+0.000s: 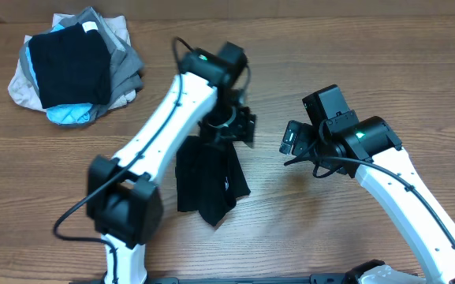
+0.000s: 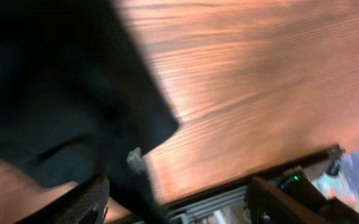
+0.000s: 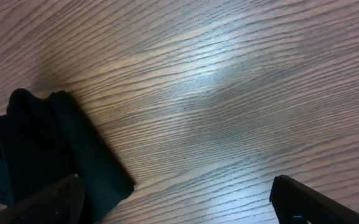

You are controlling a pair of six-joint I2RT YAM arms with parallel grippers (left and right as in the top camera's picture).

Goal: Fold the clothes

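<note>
The clothes, a black shirt (image 1: 203,177), lie in a rumpled, partly folded bundle mid-table, with a tiny white mark on the right side. My left gripper (image 1: 235,126) hovers over its far end. In the left wrist view the black fabric (image 2: 55,87) fills the upper left, and a fold of it trails down between the wide-apart fingers (image 2: 86,202), close to the left one. The left gripper (image 2: 178,186) is open. My right gripper (image 1: 290,142) stands open over bare wood to the shirt's right. The right wrist view shows the right gripper (image 3: 176,186) with the shirt's corner (image 3: 48,149) by its left finger.
A stacked pile of black, grey, beige and light-blue garments (image 1: 73,67) sits at the back left. The table's front edge with a metal rail (image 2: 229,199) shows in the left wrist view. Something white (image 1: 385,274) lies at the front right.
</note>
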